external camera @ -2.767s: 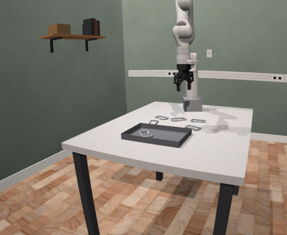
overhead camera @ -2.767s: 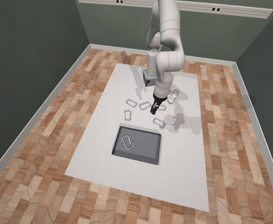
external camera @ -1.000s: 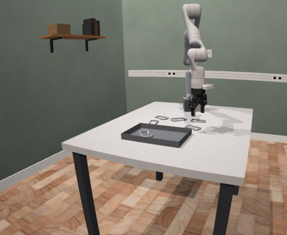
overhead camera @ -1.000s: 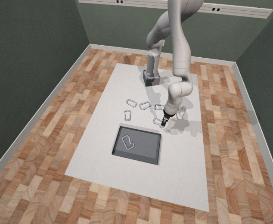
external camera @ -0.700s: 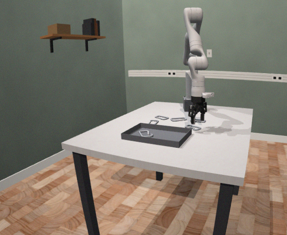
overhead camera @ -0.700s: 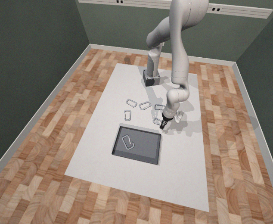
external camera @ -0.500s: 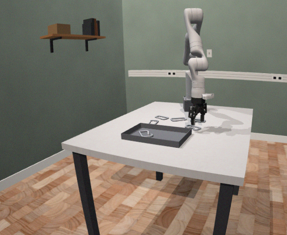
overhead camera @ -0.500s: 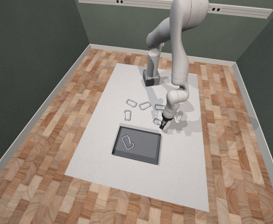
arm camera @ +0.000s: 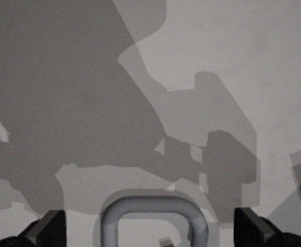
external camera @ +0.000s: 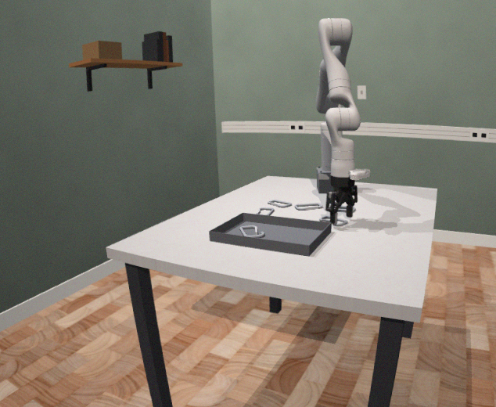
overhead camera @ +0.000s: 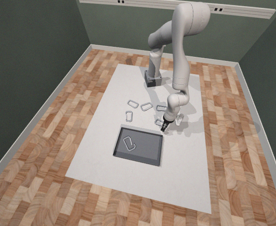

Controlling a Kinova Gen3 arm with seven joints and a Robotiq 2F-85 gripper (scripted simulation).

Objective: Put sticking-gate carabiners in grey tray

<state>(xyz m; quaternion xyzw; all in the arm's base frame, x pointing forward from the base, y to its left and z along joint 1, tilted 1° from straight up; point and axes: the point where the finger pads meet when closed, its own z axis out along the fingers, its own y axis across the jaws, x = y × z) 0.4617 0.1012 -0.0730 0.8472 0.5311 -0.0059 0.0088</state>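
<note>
Reads as a lab or workshop bench room: jointed arm (overhead camera: 180,60) (external camera: 338,78) bolted to white tabletop (overhead camera: 182,174) (external camera: 257,262), outlet trunking (overhead camera: 143,4) (external camera: 257,127) along the 12 o'clock wall. Exterior view: shelf (external camera: 130,64) at 10 o'clock, box and books on it. Wood-block floor.
</note>
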